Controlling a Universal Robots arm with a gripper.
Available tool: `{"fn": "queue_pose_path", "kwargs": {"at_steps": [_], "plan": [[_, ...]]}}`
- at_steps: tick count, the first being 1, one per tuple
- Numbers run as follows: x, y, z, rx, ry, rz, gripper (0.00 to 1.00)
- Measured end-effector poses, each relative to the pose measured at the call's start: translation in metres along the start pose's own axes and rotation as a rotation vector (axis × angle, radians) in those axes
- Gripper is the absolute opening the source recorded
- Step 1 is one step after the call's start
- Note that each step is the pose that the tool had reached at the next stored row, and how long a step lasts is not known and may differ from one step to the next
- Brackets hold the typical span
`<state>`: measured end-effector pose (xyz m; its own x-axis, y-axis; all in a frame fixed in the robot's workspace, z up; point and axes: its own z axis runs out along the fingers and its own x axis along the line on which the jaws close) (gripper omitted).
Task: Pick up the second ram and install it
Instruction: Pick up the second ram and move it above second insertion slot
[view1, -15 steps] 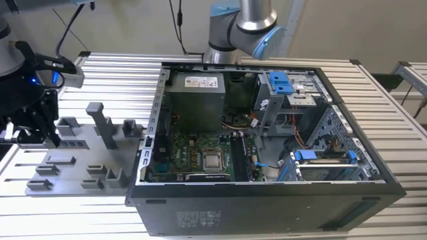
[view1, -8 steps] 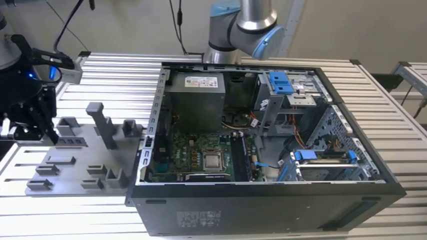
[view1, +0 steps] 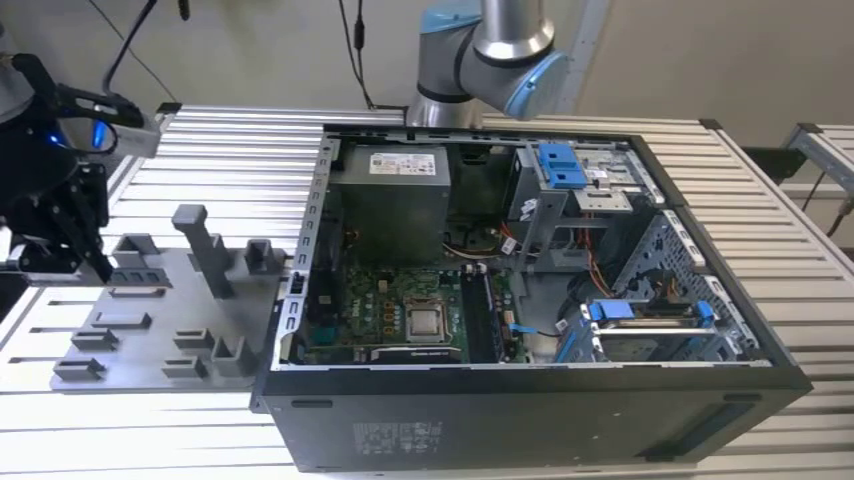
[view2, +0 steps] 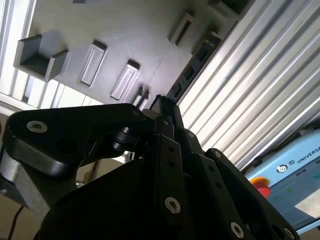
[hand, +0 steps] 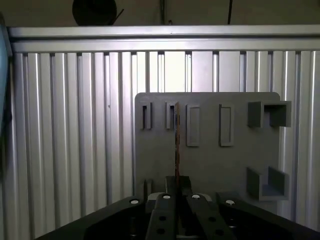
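Your gripper (hand: 176, 186) is pinched shut on the second ram (hand: 176, 145), seen edge-on in the first wrist view, over the grey fixture tray (hand: 210, 165) at the exterior view's left.

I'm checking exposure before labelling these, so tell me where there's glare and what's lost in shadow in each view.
Exterior view: the slatted table glares white at lower left; the computer case is dim inside. Second wrist view: the tool is a near-black silhouette, the fixture plate washed pale behind the second ram. First wrist view: even light, no strong shadows.
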<state>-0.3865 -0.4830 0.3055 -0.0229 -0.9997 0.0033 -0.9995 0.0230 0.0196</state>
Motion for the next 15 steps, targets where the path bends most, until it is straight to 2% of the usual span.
{"fn": "queue_pose_path", "kwargs": {"at_steps": [15], "plan": [[0.0001, 0.0002, -0.0144, 0.0000, -0.0001, 0.006, 0.14]]}}
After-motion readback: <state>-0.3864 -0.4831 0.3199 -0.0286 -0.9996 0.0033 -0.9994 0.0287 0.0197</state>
